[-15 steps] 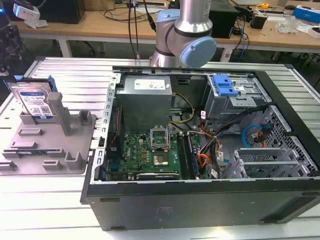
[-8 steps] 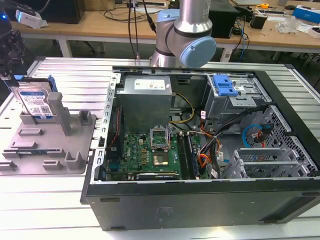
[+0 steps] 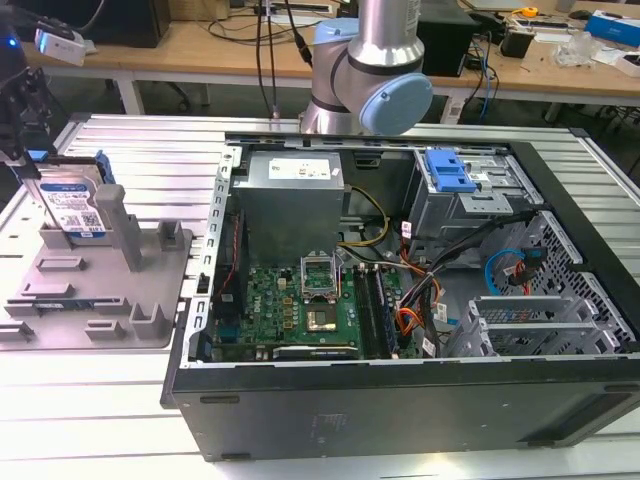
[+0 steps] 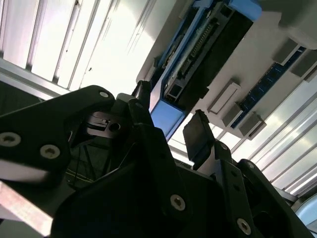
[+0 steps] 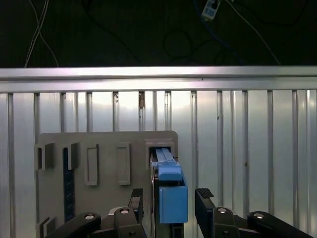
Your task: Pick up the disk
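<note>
First wrist view, disk [image 5: 172, 201] between prongs of spread claw [image 5: 169, 194], touching neither

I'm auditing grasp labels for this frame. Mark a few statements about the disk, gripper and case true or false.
1. The disk stands on edge in the grey fixture. True.
2. The gripper is shut on the disk. False: its fingers flank the disk with gaps on both sides.
3. The computer case lies open. True.
4. The disk sits inside the computer case. False: it is in the fixture, to the exterior view's left of the case.
</note>
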Robot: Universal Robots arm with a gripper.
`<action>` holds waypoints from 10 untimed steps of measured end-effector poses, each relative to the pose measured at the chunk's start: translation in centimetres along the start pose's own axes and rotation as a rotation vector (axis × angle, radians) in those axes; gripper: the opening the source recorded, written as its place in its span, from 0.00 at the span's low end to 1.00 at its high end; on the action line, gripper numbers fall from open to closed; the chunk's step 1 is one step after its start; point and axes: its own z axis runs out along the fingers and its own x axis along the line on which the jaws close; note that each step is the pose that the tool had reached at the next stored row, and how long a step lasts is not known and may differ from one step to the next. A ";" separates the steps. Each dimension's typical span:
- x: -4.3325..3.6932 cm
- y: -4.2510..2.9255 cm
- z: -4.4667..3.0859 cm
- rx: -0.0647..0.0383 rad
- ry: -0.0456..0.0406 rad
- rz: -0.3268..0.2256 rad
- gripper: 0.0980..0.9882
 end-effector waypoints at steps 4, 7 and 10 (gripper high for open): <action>0.00 0.00 0.42 0.000 -0.0001 0.000 0.50; 0.00 0.00 0.76 0.000 -0.0001 0.000 0.50; 0.01 0.01 1.27 0.000 0.0000 0.000 0.50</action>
